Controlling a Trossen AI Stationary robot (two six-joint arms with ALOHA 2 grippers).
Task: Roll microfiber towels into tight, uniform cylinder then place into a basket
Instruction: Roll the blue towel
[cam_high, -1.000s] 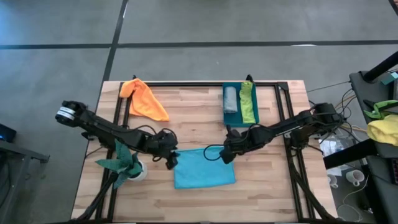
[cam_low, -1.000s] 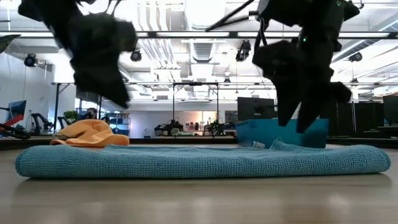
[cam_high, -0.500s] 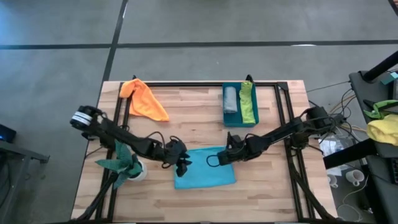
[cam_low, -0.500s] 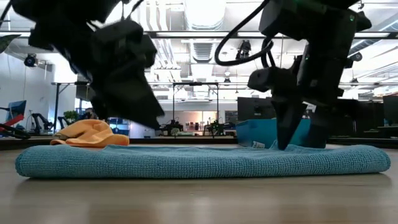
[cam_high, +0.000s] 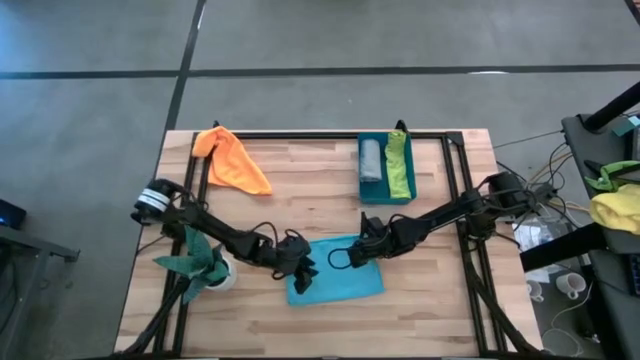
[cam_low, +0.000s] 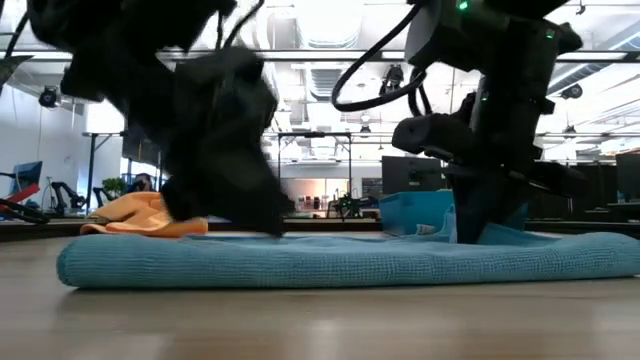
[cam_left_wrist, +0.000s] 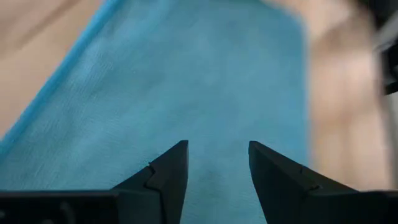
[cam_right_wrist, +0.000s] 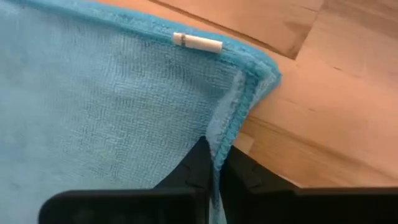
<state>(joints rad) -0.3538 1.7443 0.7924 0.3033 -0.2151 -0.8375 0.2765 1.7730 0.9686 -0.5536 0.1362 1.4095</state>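
progress: grey (cam_high: 370, 160) + lime (cam_high: 400, 165) rolls in basket (cam_high: 386, 197) | turquoise towel (cam_high: 340, 285) flat mid-bench, unrolled – right claw (cam_right_wrist: 214, 163) pinched shut on its corner, left claw (cam_left_wrist: 217, 163) half open over it, holding nothing | orange towel (cam_high: 235, 160) untouched – two left

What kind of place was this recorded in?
Probably a robotics lab or workshop. The wooden table stands on a bare concrete floor; the low view shows an open hall with ceiling lights and another robot arm far behind. Cables and gear crowd a side bench.
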